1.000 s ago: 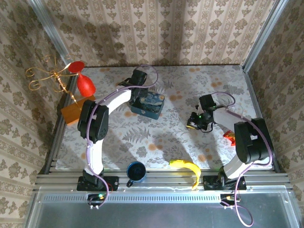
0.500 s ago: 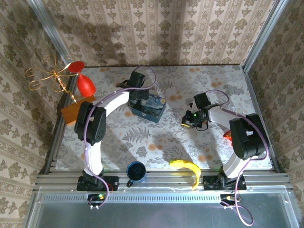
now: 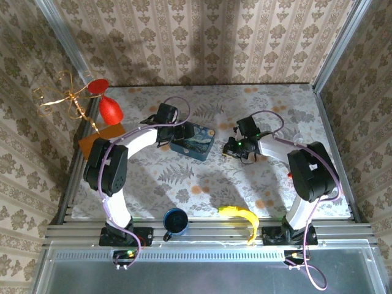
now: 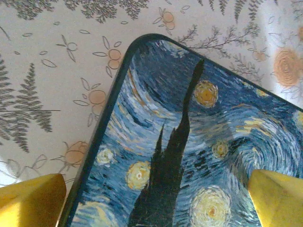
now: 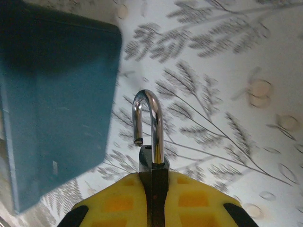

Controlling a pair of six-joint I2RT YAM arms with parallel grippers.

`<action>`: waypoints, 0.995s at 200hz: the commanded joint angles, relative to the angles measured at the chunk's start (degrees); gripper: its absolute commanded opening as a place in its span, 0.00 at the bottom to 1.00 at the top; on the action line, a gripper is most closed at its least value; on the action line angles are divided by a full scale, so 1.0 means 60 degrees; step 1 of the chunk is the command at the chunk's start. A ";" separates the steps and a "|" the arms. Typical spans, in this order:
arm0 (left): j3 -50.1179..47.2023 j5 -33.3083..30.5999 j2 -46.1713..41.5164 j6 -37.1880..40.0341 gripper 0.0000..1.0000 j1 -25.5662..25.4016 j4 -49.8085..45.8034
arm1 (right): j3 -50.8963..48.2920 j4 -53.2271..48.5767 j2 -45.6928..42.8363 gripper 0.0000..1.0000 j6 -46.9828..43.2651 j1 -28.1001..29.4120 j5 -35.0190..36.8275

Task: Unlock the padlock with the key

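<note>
A small silvery padlock is pinched between the yellow fingers of my right gripper, which is shut on its body. Its shiny shackle stands up with one end out of the body. This gripper hovers just right of the blue starry-night tin, whose side lies at the left of the right wrist view. My left gripper is open wide over the tin's painted lid, one yellow fingertip off the tin's left edge. From above, it is at the tin's left end. The key is out of view.
A red goblet, an orange block and a gold wire ornament crowd the left edge. A blue mug and a banana lie near the front rail. Papered walls close in the table.
My right gripper has carried the padlock left, up to the tin. My left gripper has swung from behind the tin to its left end and opened wider.
</note>
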 commanded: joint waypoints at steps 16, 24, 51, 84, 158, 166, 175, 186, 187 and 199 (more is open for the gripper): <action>-0.0294 0.0897 -0.0498 -0.0651 0.97 -0.0003 0.0385 | 0.0888 0.0451 0.0603 0.00 0.0441 0.0189 0.0232; -0.0322 0.0979 -0.0513 -0.0742 0.96 -0.0003 0.0445 | 0.1038 0.0457 0.0701 0.00 0.0461 0.0189 0.0234; -0.0500 0.1348 -0.0484 -0.1134 0.95 -0.0003 0.0839 | 0.1651 0.0201 0.1058 0.00 0.0361 0.0174 0.0323; -0.0537 0.1536 -0.0404 -0.1461 0.94 -0.0061 0.1189 | 0.2344 -0.0144 0.1518 0.00 0.0185 0.0051 0.0323; -0.0471 0.1495 -0.0204 -0.1970 0.95 -0.0135 0.1657 | 0.2761 -0.0580 0.1813 0.00 -0.0100 -0.0519 0.0266; -0.0482 0.1433 -0.0255 -0.2000 0.96 -0.0119 0.1663 | 0.2792 -0.0676 0.1826 0.00 -0.0163 -0.0609 0.0282; -0.0547 0.1364 -0.0352 -0.2036 0.97 -0.0071 0.1659 | 0.2807 -0.0814 0.1808 0.00 -0.0237 -0.0698 0.0356; -0.0640 0.1250 -0.0491 -0.2046 1.00 -0.0002 0.1652 | 0.2796 -0.1039 0.1711 0.00 -0.0335 -0.0780 0.0497; -0.0660 0.1240 -0.0510 -0.2049 1.00 0.0005 0.1643 | 0.2795 -0.1055 0.1701 0.00 -0.0340 -0.0779 0.0518; -0.0785 0.1137 -0.0694 -0.2080 1.00 0.0283 0.1564 | 0.2785 -0.1349 0.1589 0.00 -0.0442 -0.0922 0.0627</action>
